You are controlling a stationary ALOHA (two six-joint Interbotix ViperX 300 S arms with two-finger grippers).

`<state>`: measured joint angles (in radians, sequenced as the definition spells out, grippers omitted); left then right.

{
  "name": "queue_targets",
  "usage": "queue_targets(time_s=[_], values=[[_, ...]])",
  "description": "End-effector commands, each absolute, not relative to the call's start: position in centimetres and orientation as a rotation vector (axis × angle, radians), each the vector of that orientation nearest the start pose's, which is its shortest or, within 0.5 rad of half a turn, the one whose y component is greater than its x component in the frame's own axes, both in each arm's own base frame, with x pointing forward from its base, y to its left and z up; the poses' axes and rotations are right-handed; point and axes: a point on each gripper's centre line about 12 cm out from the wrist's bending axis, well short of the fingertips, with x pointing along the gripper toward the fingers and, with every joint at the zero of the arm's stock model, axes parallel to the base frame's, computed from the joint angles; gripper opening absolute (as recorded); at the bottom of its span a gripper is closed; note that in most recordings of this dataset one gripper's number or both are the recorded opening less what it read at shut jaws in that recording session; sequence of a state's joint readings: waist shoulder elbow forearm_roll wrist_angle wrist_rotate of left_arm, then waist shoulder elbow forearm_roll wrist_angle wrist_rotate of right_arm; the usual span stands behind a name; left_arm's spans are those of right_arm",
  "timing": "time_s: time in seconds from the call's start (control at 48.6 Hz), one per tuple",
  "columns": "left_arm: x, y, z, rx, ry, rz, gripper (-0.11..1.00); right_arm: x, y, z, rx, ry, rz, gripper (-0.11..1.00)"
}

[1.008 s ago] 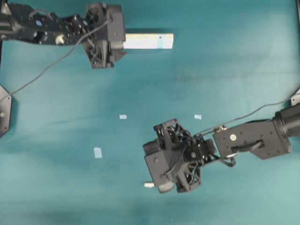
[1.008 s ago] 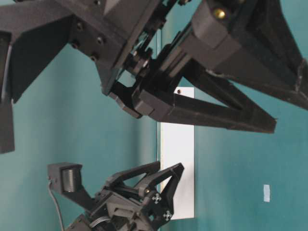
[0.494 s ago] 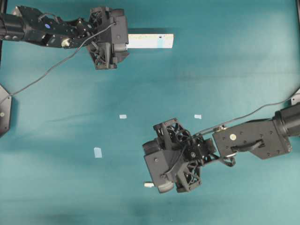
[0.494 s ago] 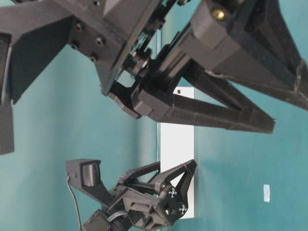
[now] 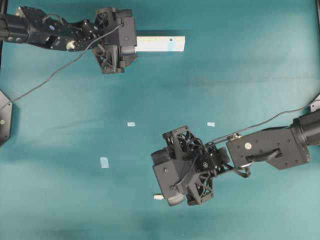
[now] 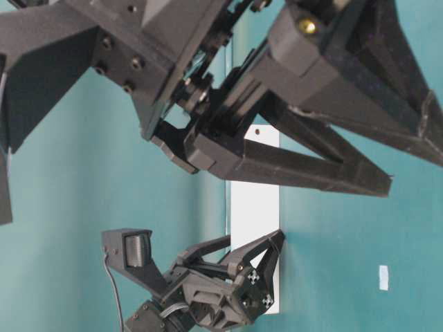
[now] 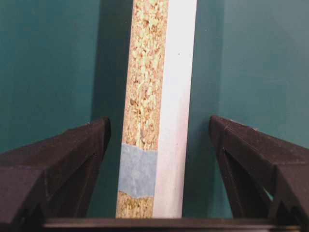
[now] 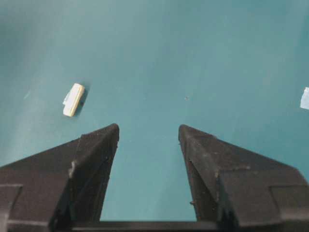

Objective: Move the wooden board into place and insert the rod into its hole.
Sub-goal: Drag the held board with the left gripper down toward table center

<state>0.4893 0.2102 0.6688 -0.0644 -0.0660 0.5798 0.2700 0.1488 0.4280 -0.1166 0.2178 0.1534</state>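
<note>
The wooden board (image 5: 155, 44) lies at the top of the table, with a light-blue tape patch (image 5: 172, 45) and the small dark hole (image 5: 170, 38) near its right end. My left gripper (image 7: 157, 125) is open astride the board's left end. Its fingers (image 7: 72, 159) stand clear of both sides, and a blue tape patch (image 7: 138, 169) on the board's speckled face sits between them. The rod (image 5: 158, 197), a tiny whitish peg, lies on the cloth at the bottom centre. My right gripper (image 8: 148, 128) is open and empty, and the rod (image 8: 73, 99) lies ahead of it to the left.
Three small pale-blue tape squares (image 5: 131, 124) (image 5: 211, 124) (image 5: 104, 162) lie flat on the teal cloth mid-table. The right arm's body (image 5: 270, 147) reaches in from the right edge. A cable (image 5: 50, 75) trails from the left arm.
My left gripper has settled lower and a little further along the board's left end, its jaws still wide. The right arm, the rod and the board have not moved.
</note>
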Motion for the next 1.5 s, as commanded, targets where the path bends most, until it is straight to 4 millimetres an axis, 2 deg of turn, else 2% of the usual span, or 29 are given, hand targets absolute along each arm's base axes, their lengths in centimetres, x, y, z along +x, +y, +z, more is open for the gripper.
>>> queue_targets(time_s=[0.0,0.082,0.247,0.288,0.658,0.947,1.049,1.255,1.481], values=[[35.1,19.2,10.1,0.291,0.862,0.266,0.83,42.8,11.6,18.4,-0.076,0.742,0.221,0.62],[35.0,19.1,10.0,0.292,0.867,0.263,0.73,42.8,11.6,18.4,-0.074,0.742,0.221,0.62],[34.6,18.9,10.0,0.299,0.881,0.253,0.27,42.8,11.6,18.4,-0.079,0.741,0.222,0.62],[34.6,18.9,10.1,0.308,0.885,0.247,0.20,42.8,11.6,18.4,-0.082,0.741,0.222,0.62],[34.7,18.9,11.5,0.325,0.866,0.247,0.21,42.9,11.5,18.3,-0.096,0.742,0.223,0.62],[35.3,18.1,15.5,0.270,0.816,0.263,0.21,42.7,11.4,18.5,-0.099,0.753,0.220,0.62],[35.7,16.8,16.1,0.255,0.806,0.243,0.21,42.7,11.3,18.6,-0.100,0.752,0.218,0.62],[37.3,13.1,16.2,0.200,0.781,0.186,0.21,42.5,11.1,19.1,-0.120,0.750,0.216,0.62],[38.5,8.9,15.7,0.086,0.763,0.144,0.21,42.0,10.8,21.0,-0.117,0.733,0.209,0.62]])
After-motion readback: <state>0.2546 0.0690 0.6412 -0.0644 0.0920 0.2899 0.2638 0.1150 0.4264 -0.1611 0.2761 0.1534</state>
